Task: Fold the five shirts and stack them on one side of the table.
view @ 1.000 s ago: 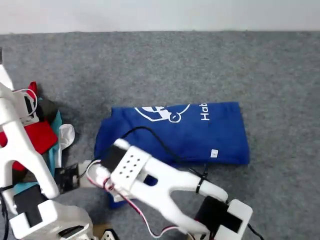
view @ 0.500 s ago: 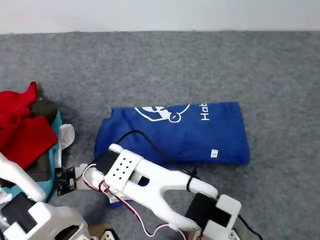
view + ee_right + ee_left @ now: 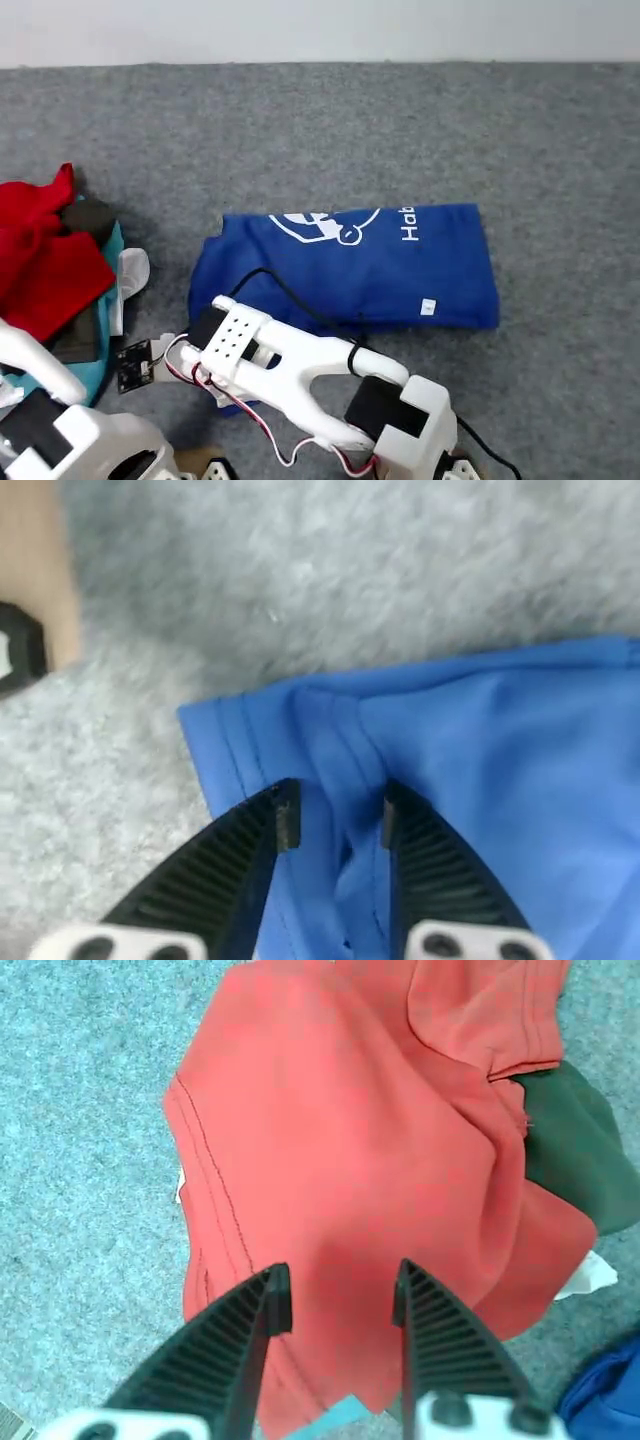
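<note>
Centrally in the high view, a folded blue shirt (image 3: 345, 265) is laid flat on the grey desk (image 3: 420, 120), with its white print turned toward the upper edge of the frame. At the left edge of that frame a loose heap is seen. A red shirt (image 3: 45, 265) is spread on top of it and a dark garment (image 3: 90, 215) is tucked against the red shirt's upper right side. A teal garment (image 3: 113, 243) is exposed beneath, and a white piece (image 3: 132, 272) is shown at the heap's right side, near the blue shirt but apart from it. The lower centre of the frame is crossed by the right arm (image 3: 300, 365), by which the blue shirt's lower left corner is partly covered. The left arm (image 3: 40, 420) is placed in the lower left corner. In the right wrist view, the right gripper (image 3: 335, 815) is held narrowly apart over the stitched hem of the blue shirt, a raised fold of the cloth being straddled by the jaws; whether the fold is pinched cannot be told. In the left wrist view, the left gripper (image 3: 340, 1295) is held a little apart above the red shirt, with nothing clasped.
</note>
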Robot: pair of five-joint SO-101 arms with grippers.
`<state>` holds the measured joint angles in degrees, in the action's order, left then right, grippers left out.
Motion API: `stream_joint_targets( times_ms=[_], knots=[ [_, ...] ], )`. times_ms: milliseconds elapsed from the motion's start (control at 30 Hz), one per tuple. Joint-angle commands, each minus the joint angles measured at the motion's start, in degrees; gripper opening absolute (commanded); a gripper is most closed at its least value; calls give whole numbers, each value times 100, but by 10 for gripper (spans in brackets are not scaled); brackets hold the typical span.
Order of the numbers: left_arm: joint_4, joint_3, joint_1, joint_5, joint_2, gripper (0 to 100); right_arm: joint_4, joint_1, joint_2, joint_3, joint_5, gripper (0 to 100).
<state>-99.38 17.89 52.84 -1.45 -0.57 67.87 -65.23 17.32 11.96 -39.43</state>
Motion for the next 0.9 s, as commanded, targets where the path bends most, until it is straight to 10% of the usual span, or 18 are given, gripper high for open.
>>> stream_joint_targets(
  times_ms=[0,867],
  knots=[
    [-79,207,-18,35,-246,174,-224,31,22,-53,9,154],
    [-88,189,-26,26,-237,174,312,382,-198,-545,-290,11]
  ],
)
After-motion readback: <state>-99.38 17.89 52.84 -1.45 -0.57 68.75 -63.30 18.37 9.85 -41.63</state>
